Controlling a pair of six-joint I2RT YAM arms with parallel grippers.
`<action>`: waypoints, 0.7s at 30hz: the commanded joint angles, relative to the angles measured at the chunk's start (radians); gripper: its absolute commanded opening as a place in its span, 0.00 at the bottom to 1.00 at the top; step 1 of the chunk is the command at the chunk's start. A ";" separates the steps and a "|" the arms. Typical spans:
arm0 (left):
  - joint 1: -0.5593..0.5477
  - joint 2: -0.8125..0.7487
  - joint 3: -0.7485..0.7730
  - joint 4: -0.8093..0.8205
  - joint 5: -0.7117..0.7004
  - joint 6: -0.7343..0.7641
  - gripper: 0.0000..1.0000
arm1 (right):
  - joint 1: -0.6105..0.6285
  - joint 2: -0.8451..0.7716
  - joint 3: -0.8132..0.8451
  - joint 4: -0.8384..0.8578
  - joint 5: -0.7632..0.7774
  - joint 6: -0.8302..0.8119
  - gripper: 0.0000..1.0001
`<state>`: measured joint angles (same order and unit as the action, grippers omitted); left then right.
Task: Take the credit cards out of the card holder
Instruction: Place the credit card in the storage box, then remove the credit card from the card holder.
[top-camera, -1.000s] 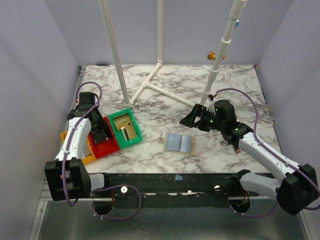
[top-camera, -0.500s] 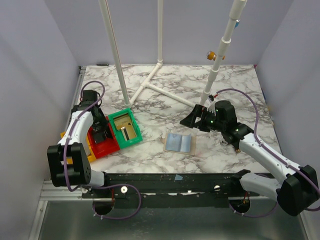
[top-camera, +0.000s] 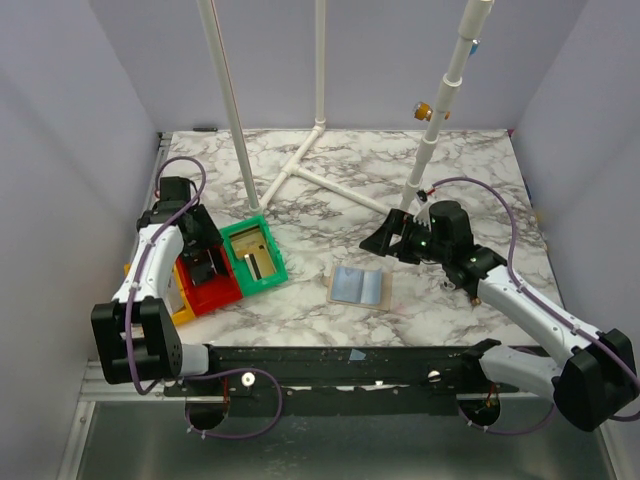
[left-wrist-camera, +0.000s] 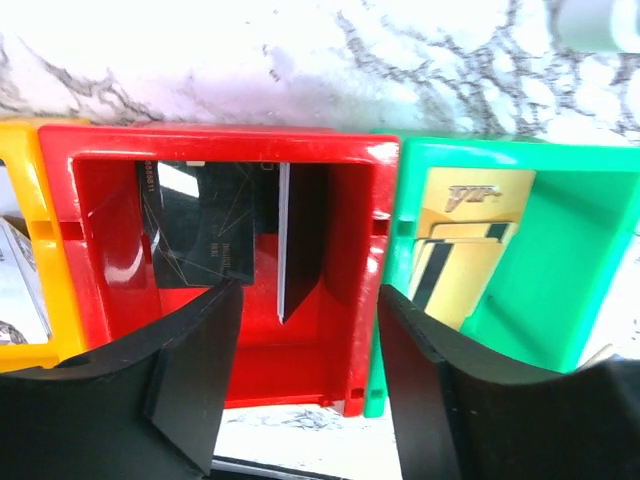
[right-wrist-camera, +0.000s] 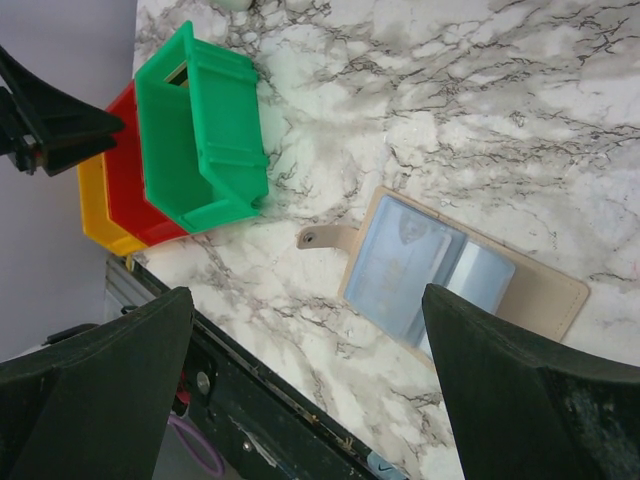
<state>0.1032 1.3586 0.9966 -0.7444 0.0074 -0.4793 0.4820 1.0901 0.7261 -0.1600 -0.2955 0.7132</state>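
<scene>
Lying open, card holder (top-camera: 359, 287), green bin (right-wrist-camera: 205, 130) nearby

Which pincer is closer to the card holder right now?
Right. The right pincer hovers open just beyond the card holder, on its far side. The left pincer is well off to its left, over the red bin.

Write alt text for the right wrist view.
An open beige card holder with pale blue-grey sleeves lies flat on the marble table, seen past the open right gripper. At upper left, a green bin, a red bin and a yellow bin stand side by side.
</scene>
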 joint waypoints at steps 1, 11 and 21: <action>-0.003 -0.081 0.061 -0.016 0.001 0.003 0.61 | -0.007 0.021 0.001 -0.016 0.027 -0.013 1.00; -0.176 -0.161 0.110 -0.051 0.027 -0.006 0.63 | 0.000 0.075 0.011 -0.055 0.080 -0.016 1.00; -0.447 -0.129 0.094 0.057 0.223 -0.092 0.63 | 0.198 0.192 0.099 -0.131 0.340 0.015 1.00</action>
<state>-0.2611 1.2129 1.0901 -0.7559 0.1139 -0.5224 0.5827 1.2274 0.7582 -0.2276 -0.1375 0.7139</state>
